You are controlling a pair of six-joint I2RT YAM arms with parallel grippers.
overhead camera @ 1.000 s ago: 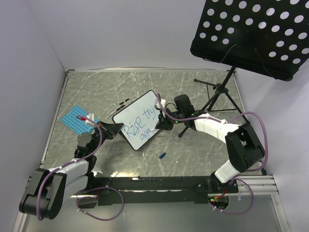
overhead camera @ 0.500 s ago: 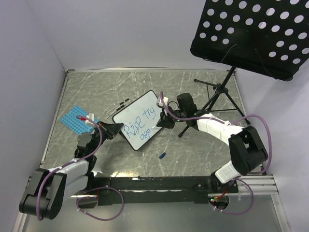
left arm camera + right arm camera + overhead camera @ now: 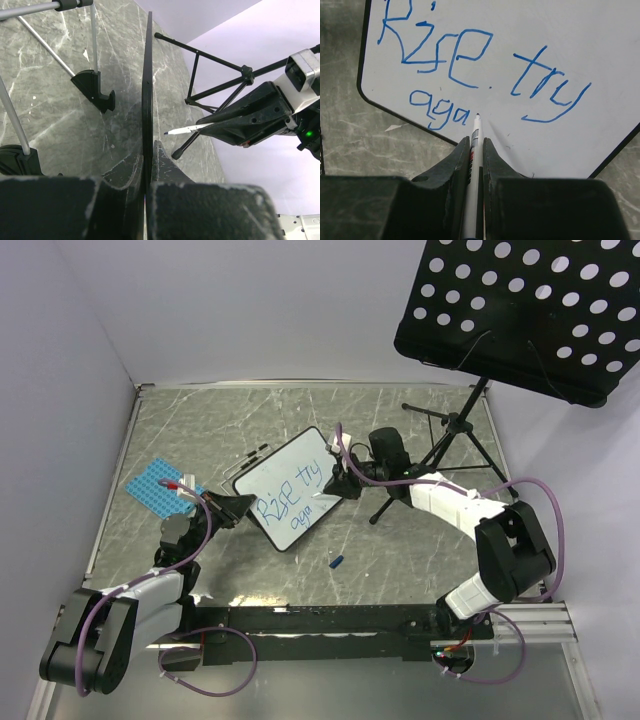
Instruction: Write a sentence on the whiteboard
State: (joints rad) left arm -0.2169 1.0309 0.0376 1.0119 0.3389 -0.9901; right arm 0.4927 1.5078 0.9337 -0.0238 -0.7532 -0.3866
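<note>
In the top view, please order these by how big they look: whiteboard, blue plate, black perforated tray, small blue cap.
1. tray: looks largest, but it is raised nearer the camera, so its true size is unsure
2. whiteboard
3. plate
4. cap

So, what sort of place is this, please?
Most likely a robotics lab test cell, not a home or office. Plain white walls box in a marble-patterned table. A left arm and a right arm are bolted to a rail at its near edge. A music stand rises beside the whiteboard.
</note>
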